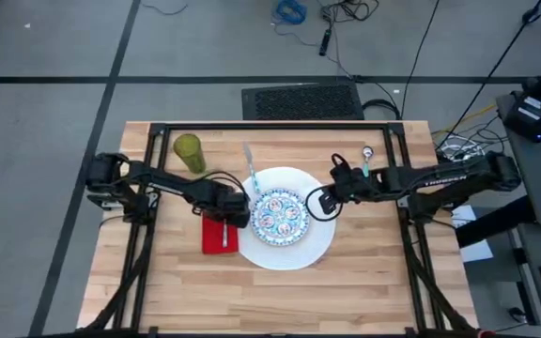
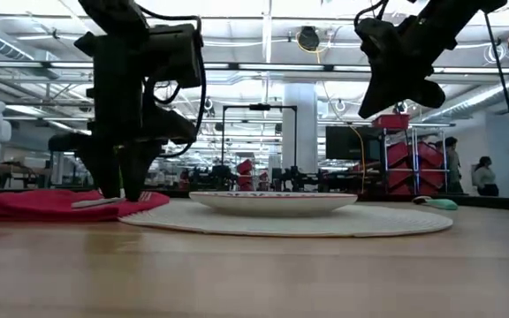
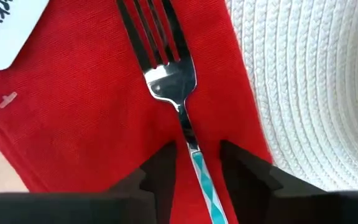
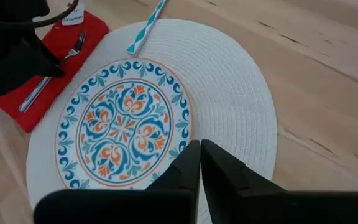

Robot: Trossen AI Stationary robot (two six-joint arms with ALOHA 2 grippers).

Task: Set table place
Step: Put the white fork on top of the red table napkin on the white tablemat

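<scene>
Landmark: the large white round mat (image 1: 294, 246), woven in rings, at the middle of the table (image 1: 374, 291).

Far to the mat's left and toward the back edge of the table stands the olive-green tumbler (image 1: 189, 152). Just beside the mat's left rim lies the red napkin (image 1: 216, 236), and a fork (image 3: 166, 74) with a teal-patterned handle lies lengthwise on it. The left gripper (image 1: 234, 215) is down over the napkin; its 2 fingers (image 3: 160, 177) stand apart on either side of the fork's handle, and no contact with it shows.

On the mat, slightly left of its centre, sits the small blue-and-orange patterned plate (image 1: 280, 215). A teal-striped utensil handle (image 1: 250, 167) lies at the mat's back-left rim, partly on the mat.

Above the mat's right rim hangs the right gripper (image 1: 326, 200), raised off the table, its 2 fingers (image 4: 188, 168) pressed together with nothing between them. Behind the mat on the right lies the teal-handled spoon (image 1: 366, 160).
</scene>
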